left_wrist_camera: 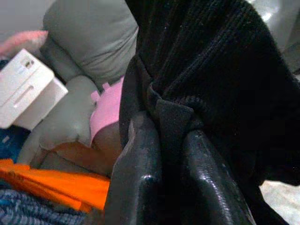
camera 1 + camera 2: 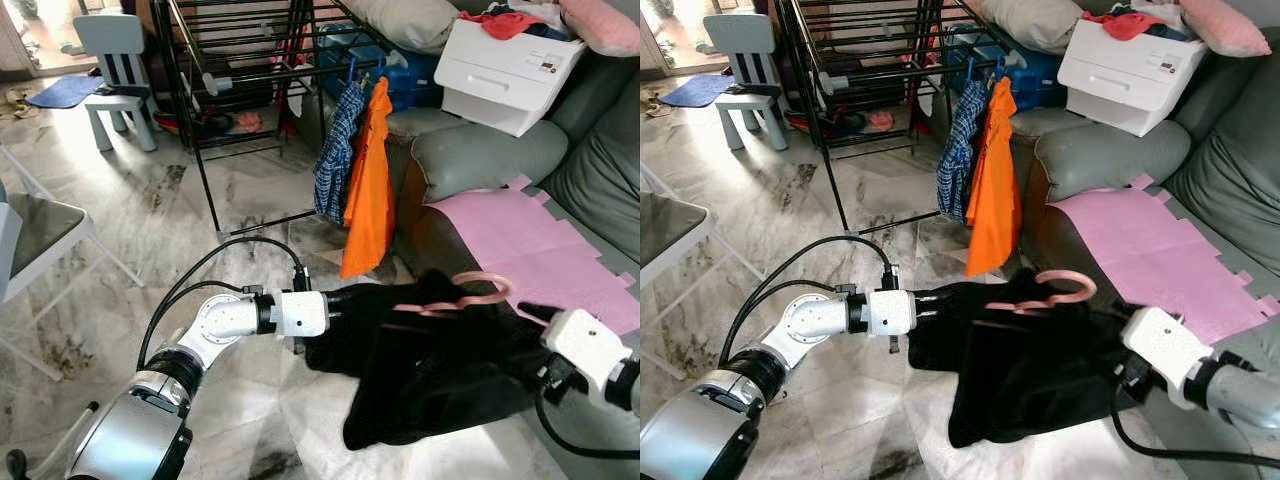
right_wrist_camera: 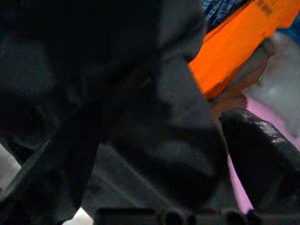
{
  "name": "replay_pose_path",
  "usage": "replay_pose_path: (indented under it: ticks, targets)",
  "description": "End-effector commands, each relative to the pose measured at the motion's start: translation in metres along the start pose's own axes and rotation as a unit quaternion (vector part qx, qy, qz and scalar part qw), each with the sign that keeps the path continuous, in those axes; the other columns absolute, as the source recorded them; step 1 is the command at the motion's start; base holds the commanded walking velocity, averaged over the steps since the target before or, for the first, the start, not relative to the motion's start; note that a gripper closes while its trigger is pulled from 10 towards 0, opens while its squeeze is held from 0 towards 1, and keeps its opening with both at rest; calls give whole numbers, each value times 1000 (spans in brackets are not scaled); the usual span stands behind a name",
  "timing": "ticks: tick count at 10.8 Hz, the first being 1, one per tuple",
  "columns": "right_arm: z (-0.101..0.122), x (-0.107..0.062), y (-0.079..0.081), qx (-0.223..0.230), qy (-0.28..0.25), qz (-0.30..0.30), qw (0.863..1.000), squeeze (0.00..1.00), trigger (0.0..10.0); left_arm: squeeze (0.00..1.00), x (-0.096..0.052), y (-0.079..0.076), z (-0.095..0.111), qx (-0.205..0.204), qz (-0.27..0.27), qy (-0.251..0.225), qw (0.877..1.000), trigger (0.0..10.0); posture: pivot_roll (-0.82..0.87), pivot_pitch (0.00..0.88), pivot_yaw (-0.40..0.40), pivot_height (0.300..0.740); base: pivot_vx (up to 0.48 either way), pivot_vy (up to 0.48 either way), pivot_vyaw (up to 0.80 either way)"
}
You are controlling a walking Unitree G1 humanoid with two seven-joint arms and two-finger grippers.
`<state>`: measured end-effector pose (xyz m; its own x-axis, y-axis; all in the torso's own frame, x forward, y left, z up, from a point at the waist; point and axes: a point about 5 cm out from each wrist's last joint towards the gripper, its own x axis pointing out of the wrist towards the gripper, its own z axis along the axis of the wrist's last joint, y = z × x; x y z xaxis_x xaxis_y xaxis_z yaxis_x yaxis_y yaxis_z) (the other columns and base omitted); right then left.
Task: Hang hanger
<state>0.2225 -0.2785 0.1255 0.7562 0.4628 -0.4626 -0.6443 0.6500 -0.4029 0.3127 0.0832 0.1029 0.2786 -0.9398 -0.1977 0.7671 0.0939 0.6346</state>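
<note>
Hanger (image 2: 468, 296): pink, inside black garment (image 2: 430, 370), held up between both arms above the floor, beside the sofa (image 2: 480, 160).
Left gripper (image 1: 171, 140): pinching garment's edge.
Right gripper (image 3: 154, 154): spread, garment between its fingers.
Rack (image 2: 250, 70): behind, well apart.

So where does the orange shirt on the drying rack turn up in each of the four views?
Left eye view: orange shirt hangs upper middle, beside the blue checked shirt.
Right eye view: upper middle, above the black garment.
Left wrist view: orange strip, lower left corner.
Right wrist view: upper right.
Shared landmark: the pink mat on the sofa.
</note>
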Motion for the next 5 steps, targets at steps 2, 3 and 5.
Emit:
replay_pose_path:
  ticks: [2, 3, 5]
  targets:
    - [-9, 10, 6, 29, 1, 35, 999, 0, 0, 0, 2, 4, 9, 12, 14, -38, 999, 0, 25, 0, -20, 740, 0, 0, 0]
    - [-10, 15, 8, 23, 4, 42, 999, 0, 0, 0, 1, 3, 10, 14, 9, -42, 999, 0, 30, 0, -21, 740, 0, 0, 0]
    - [-4, 23, 13, 20, -10, 65, 998, 0, 0, 0, 0, 3, 9, 13, 8, -44, 999, 0, 38, 0, -20, 740, 0, 0, 0]
